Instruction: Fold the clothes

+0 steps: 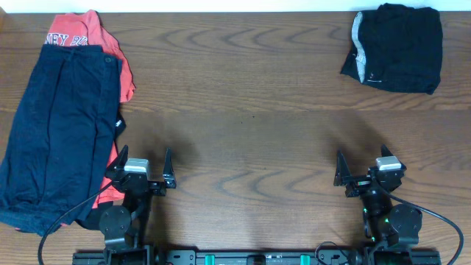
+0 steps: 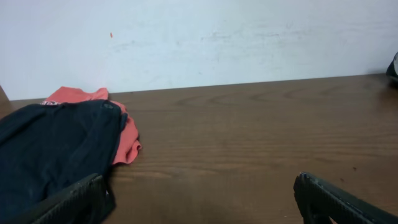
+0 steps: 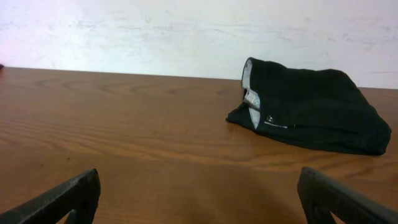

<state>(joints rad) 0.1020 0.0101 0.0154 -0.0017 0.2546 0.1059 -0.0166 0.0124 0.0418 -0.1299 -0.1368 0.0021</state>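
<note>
Well apart, navy shorts [image 1: 59, 125] and black garment [image 1: 401, 48] occupy opposite table [image 1: 243, 110] sides.

Navy shorts [image 1: 62, 125] atop coral tee [image 1: 77, 29]

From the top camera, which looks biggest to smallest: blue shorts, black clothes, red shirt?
1. blue shorts
2. black clothes
3. red shirt, though the shorts cover much of it, so its real size is unsure.

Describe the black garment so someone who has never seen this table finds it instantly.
Start at the wooden table and go to its far right corner. The black garment lies there alone, folded compactly. Its pale grey edge strip sets it apart from the navy shorts and coral tee piled at the left.
</note>
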